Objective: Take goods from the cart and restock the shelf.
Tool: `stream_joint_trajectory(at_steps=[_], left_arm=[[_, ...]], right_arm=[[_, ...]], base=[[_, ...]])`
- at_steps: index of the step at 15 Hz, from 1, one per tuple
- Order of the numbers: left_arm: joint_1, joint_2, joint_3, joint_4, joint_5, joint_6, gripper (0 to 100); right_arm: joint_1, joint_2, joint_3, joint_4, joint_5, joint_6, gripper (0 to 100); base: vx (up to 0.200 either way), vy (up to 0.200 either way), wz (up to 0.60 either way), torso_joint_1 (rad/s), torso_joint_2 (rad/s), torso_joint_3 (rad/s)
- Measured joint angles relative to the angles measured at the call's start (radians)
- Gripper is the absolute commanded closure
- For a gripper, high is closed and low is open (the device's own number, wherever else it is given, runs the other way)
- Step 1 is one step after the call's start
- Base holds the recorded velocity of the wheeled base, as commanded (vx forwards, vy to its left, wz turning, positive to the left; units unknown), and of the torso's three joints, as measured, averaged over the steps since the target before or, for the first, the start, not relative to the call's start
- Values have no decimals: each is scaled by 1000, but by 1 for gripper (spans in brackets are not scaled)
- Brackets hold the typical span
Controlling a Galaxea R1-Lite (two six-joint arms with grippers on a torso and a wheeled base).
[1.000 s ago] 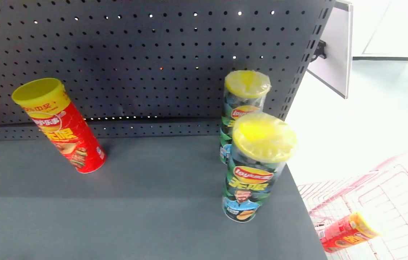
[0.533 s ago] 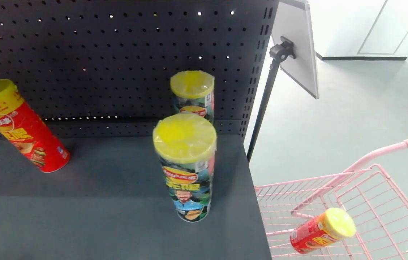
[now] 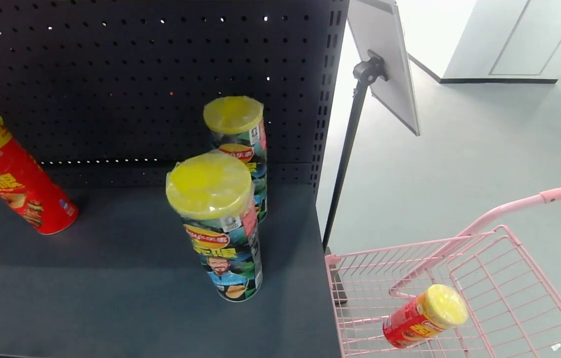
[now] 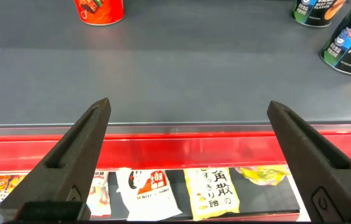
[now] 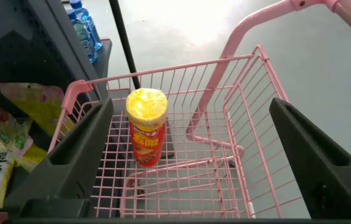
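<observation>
On the dark shelf [image 3: 111, 278] a red chip can [image 3: 14, 174] leans at the far left. Two green chip cans with yellow lids stand near the shelf's right end, one in front [image 3: 220, 223] and one behind [image 3: 240, 144]. To the right of the shelf, the pink cart [image 3: 409, 246] holds another red chip can [image 3: 422, 315] standing in its basket. My left gripper [image 4: 188, 104] is open in front of the shelf's red edge strip [image 4: 175, 152]. In front of the cart [image 5: 163, 71] my right gripper [image 5: 190, 102] is open, facing the red can [image 5: 145, 134].
A black pegboard [image 3: 136, 74] backs the shelf. A sign panel on a black pole [image 3: 345, 149] stands between shelf and cart. Snack bags [image 4: 210, 190] fill the lower shelf, and bottles [image 5: 85, 28] sit lower down. Grey floor lies beyond the cart.
The head camera has turned to the right, so the shelf and cans sit further left in the picture and more of the cart shows. The cans themselves have not moved.
</observation>
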Motion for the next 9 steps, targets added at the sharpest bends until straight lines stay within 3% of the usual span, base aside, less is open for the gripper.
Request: stream_joint_trajectory(at_steps=[5, 9], left_arm=[[0, 0, 0, 0, 0, 0, 0], [0, 0, 0, 0, 0, 0, 0]], right_arm=[[0, 0, 0, 0, 0, 0, 0], [0, 0, 0, 0, 0, 0, 0]], base=[[0, 0, 0, 0, 0, 0], [-200, 0, 0, 4, 1, 6]])
